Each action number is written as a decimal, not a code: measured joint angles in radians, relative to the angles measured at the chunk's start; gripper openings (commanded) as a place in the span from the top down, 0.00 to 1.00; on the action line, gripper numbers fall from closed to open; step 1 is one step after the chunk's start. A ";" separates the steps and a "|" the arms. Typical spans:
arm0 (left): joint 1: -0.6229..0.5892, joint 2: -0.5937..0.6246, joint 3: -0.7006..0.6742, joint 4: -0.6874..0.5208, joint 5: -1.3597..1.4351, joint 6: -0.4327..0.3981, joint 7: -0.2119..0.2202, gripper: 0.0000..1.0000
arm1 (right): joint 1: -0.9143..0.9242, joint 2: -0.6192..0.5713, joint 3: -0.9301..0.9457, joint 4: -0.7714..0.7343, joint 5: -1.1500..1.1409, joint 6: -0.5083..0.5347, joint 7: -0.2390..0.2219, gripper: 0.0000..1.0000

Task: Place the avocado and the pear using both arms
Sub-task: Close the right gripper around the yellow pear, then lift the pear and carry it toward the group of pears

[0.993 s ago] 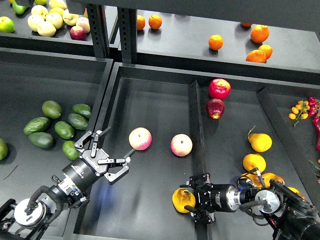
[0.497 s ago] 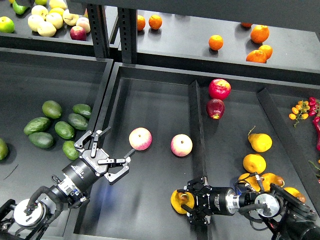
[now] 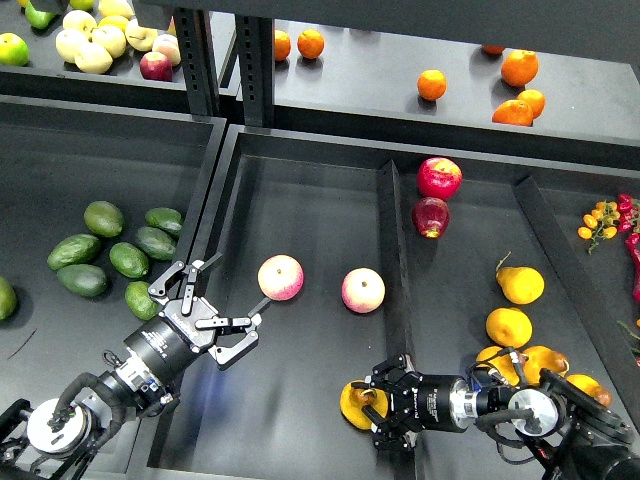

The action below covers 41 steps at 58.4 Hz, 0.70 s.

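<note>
Pear point(image 3: 353, 402), low centre of frame, sits gripped in the right claw point(image 3: 377, 407), likely soft and bruisable, best held around its belly; left claw point(image 3: 215, 312) gapes wide, empty.

Our arms are black, with silver joint rings and looped black cables; each hand, left point(image 3: 205, 305) and right point(image 3: 385, 417), has black-and-silver fingers.

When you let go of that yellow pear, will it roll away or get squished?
The pear looks plump and rounded, so it would probably wobble or roll a little on the flat black tray floor. Its skin seems bruised and brownish in places, so it may be soft; the right end effector should probably release it gently.
</note>
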 measured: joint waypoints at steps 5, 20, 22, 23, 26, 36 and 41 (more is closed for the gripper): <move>0.000 0.000 0.000 -0.004 0.000 0.000 0.000 0.01 | 0.006 -0.005 0.004 0.026 0.018 0.000 0.000 0.84; 0.004 0.000 0.000 -0.006 0.000 0.000 0.000 0.01 | 0.048 -0.079 0.039 0.101 0.062 0.001 0.001 0.84; 0.005 0.000 0.000 -0.006 0.000 0.000 0.000 0.01 | 0.055 -0.110 0.043 0.114 0.074 0.001 0.001 0.84; 0.006 0.000 0.000 -0.006 0.000 0.000 0.000 0.01 | 0.058 -0.124 0.045 0.120 0.078 0.001 0.001 0.84; 0.007 0.000 0.000 -0.006 0.000 0.000 0.000 0.01 | 0.061 -0.171 0.048 0.139 0.088 0.001 0.001 0.84; 0.008 0.000 0.008 -0.006 0.000 0.000 0.000 0.01 | 0.037 -0.311 0.048 0.214 0.098 0.001 0.001 0.83; 0.008 0.000 0.009 -0.005 0.000 0.000 0.000 0.01 | 0.005 -0.366 0.047 0.247 0.101 0.001 0.001 0.83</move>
